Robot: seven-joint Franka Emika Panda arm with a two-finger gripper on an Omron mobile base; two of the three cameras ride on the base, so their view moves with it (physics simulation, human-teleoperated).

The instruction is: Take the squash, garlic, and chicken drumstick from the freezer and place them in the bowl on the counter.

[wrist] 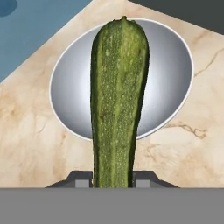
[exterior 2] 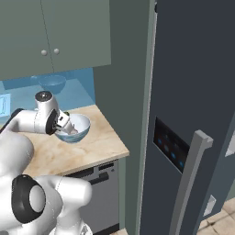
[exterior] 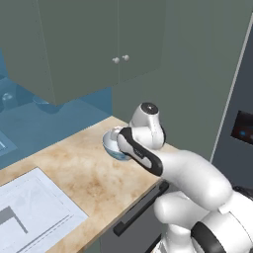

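A: Gripper [wrist: 113, 180] first: what do you see of it?

B: Its two dark fingertips [wrist: 82, 180] are clamped on the squash [wrist: 118, 100], one on each side of the lower end. In the hand view the squash runs from 6 o'clock up to 12, mottled dark green, and it crosses the bowl [wrist: 70, 83] right over the white inside.

A: Where is the bowl itself?

B: On the counter [exterior: 79, 173], near the corner by the tall grey-green panel. In the right base view the gripper [exterior 2: 69, 127] reaches over the rim from 9 o'clock of the bowl [exterior 2: 80, 128]. Whether the squash touches the bowl's floor, you cannot tell.

A: What else is around?

B: Wall cupboards [exterior: 74, 44] with two small knobs hang above the counter, over a blue backsplash [exterior: 29, 118]. A pale sheet-like panel [exterior: 34, 207] lies on the counter at 7 o'clock in the left base view. Below the counter edge you see a dark front with a bar handle [exterior: 141, 207]. The freezer [exterior 2: 193, 92] stands at 3 o'clock of the counter in the right base view, its door open, with a long grey handle [exterior 2: 190, 179] and a small dark panel [exterior 2: 170, 147].

A: Anything in the way?

B: In the left base view the arm's wrist covers the right part of the bowl [exterior: 112, 146]; its left part shows, with rim and inside. A faint blue bowl shape [exterior 2: 52, 82] sits on the backsplash.
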